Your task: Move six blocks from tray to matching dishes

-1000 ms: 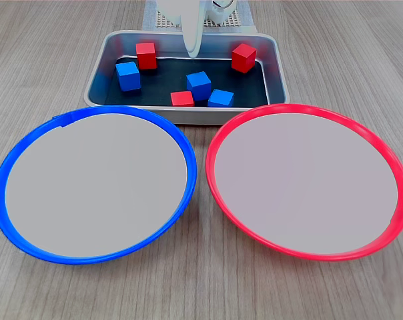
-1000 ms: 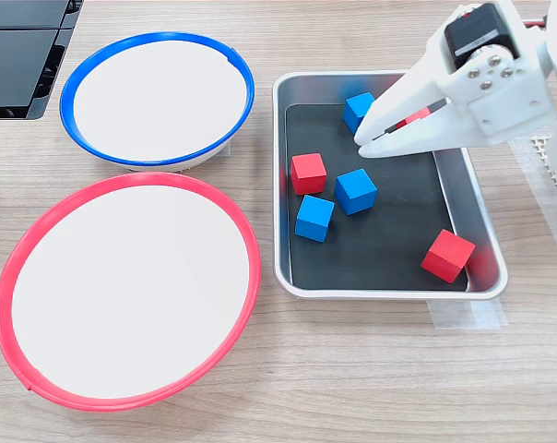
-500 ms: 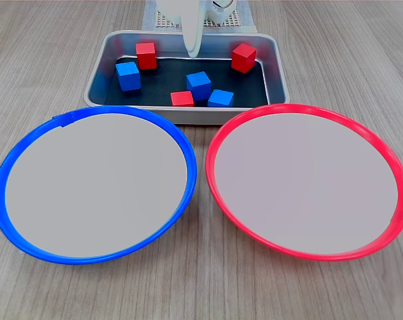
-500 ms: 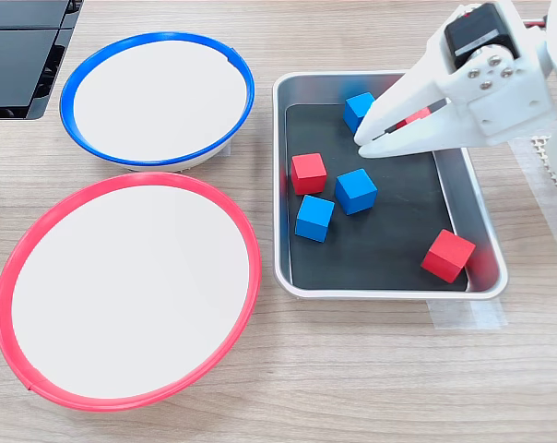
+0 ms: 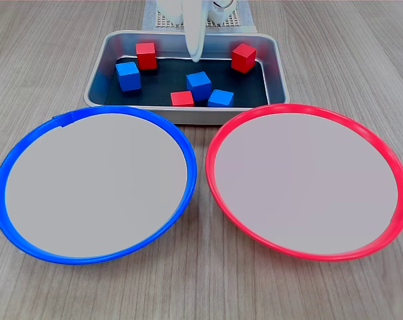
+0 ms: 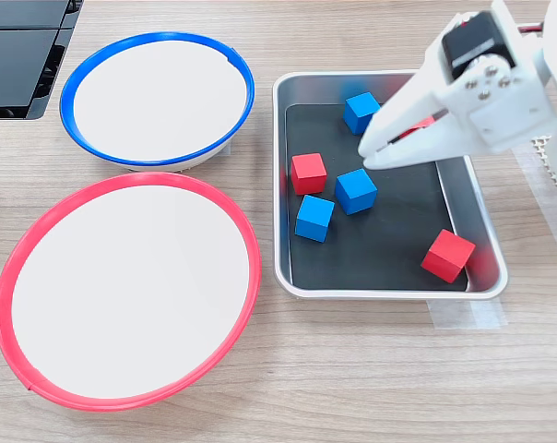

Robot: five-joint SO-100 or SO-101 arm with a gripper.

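Note:
All six blocks lie in the silver tray. The second exterior view shows blue blocks at the tray's top, at its middle and lower left. Two red blocks lie at the left and lower right; a third red block is partly hidden behind the fingers. My white gripper hangs above the tray's middle, just over the central blue block. Its tips are together with nothing between them. The blue-rimmed dish and red-rimmed dish hold nothing.
The two dishes sit side by side against the tray's long wall on a wooden table. A dark flat panel lies at the second exterior view's top left. Clear tape shows by the tray's corner, and a white mesh mat lies under the arm's base.
The gripper has shifted slightly down and right in the second exterior view, uncovering more of the top blue block. No block has moved.

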